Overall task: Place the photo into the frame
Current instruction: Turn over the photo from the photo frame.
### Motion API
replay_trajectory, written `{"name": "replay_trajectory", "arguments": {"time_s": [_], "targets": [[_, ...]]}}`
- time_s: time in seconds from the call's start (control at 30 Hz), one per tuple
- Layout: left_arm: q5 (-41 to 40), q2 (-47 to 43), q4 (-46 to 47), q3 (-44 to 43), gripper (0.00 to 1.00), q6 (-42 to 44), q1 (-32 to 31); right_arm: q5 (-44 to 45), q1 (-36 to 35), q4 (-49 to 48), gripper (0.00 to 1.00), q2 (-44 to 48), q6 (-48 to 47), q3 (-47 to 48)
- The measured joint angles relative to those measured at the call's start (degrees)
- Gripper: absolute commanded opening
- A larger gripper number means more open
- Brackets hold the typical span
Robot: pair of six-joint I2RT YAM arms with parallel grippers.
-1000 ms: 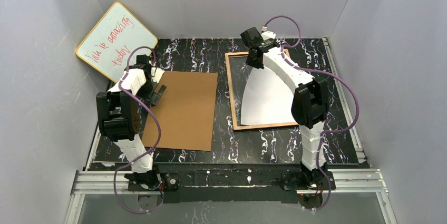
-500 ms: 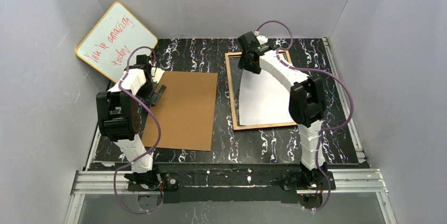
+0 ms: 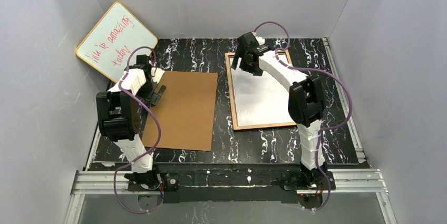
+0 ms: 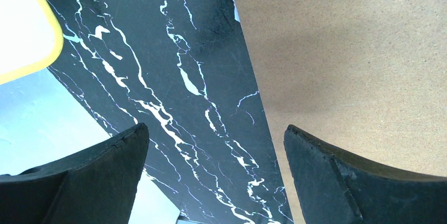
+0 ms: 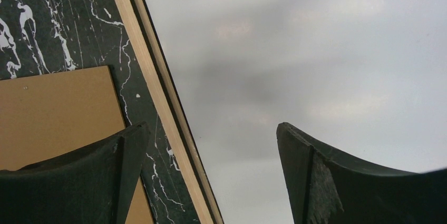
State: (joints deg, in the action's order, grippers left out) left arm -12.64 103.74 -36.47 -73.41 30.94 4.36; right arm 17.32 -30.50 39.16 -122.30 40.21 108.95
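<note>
Top view, table (image 3: 263, 142): black with white marbling, filling the middle of the picture between pale walls.
Top view, frame (image 3: 263, 126): lies flat right of centre, its light wood-coloured back facing up.
Top view, photo (image 3: 261, 97): lies inside the frame, plain white back up, covering most of the opening.
Top view, right gripper (image 3: 240, 65): hovers over the frame's upper left corner with its fingers spread and holding nothing.
Top view, left gripper (image 3: 159, 93): sits at the left edge of the brown hardboard panel (image 3: 187, 109), left of centre, its fingers apart.
Top view, whiteboard (image 3: 116, 39): leans in the upper left corner and carries red writing.
Left wrist view, left gripper (image 4: 213, 134): two black fingers at the bottom corners, wide apart, with nothing between them.
Left wrist view, surroundings: the brown panel (image 4: 342, 50) fills the right, the marbled table (image 4: 174, 76) the middle, and the yellow-edged whiteboard (image 4: 21, 18) the upper left.
Right wrist view, right gripper (image 5: 211, 129): black fingers spread wide and empty.
Right wrist view, photo (image 5: 316, 50): pale grey-white sheet filling the right, inside the frame's wooden edge (image 5: 158, 89), which runs diagonally.
Right wrist view, left side: the brown panel (image 5: 58, 113) lies below a strip of table (image 5: 52, 18).
</note>
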Motion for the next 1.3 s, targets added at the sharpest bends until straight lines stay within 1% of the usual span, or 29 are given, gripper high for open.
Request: {"name": "replay_trajectory", "arguments": {"time_s": [0.27,0.37,0.47,0.57,0.67,0.73,0.77,0.83,0.97,1.07,1.17,1.3], "targets": [[0.0,0.0,-0.2,0.0,0.98,0.0,0.0,-1.2,0.1,-0.3,0.99,0.5,-0.3,-0.1],[0.1,0.0,-1.1,-0.4,0.98,-0.2,0.0,-1.3,1.6,-0.3,0.99,2.0,-1.2,-1.0],[0.8,0.0,-2.3,-1.8,0.98,-0.7,0.0,-2.1,6.5,-0.5,0.99,5.1,-2.2,-3.9],[1.8,0.0,-3.3,-3.9,0.98,-1.2,0.0,-1.6,13.8,-0.8,0.99,7.7,-3.0,-6.1],[2.4,0.0,-3.5,-4.5,0.98,-1.4,0.0,-2.1,20.9,-2.3,0.99,11.0,-3.0,-10.5],[2.5,0.0,-4.0,-4.5,0.98,-1.3,0.0,-2.7,21.7,-3.8,0.99,13.7,-2.8,-14.6],[2.5,0.0,-4.2,-4.5,0.98,-1.3,0.0,-3.0,20.9,-4.0,0.99,14.7,-2.8,-15.7],[2.4,0.0,-4.3,-4.5,0.98,-0.9,0.2,-3.6,16.5,-4.3,0.99,15.6,-2.6,-16.3],[1.3,-0.1,-4.2,-4.5,0.98,1.1,1.6,-5.4,2.1,-5.1,0.99,15.6,-1.6,-15.3],[-1.2,-1.2,-2.0,-2.8,0.98,3.7,2.5,-8.9,-6.2,-6.6,0.99,15.6,0.3,-15.8],[-4.1,-2.7,1.1,1.0,0.98,6.1,2.9,-12.6,-10.4,-8.0,0.99,15.6,2.8,-17.4],[-5.9,-3.1,4.8,5.7,0.98,7.8,2.9,-15.0,-12.5,-8.7,0.99,15.0,5.2,-18.4]]}}
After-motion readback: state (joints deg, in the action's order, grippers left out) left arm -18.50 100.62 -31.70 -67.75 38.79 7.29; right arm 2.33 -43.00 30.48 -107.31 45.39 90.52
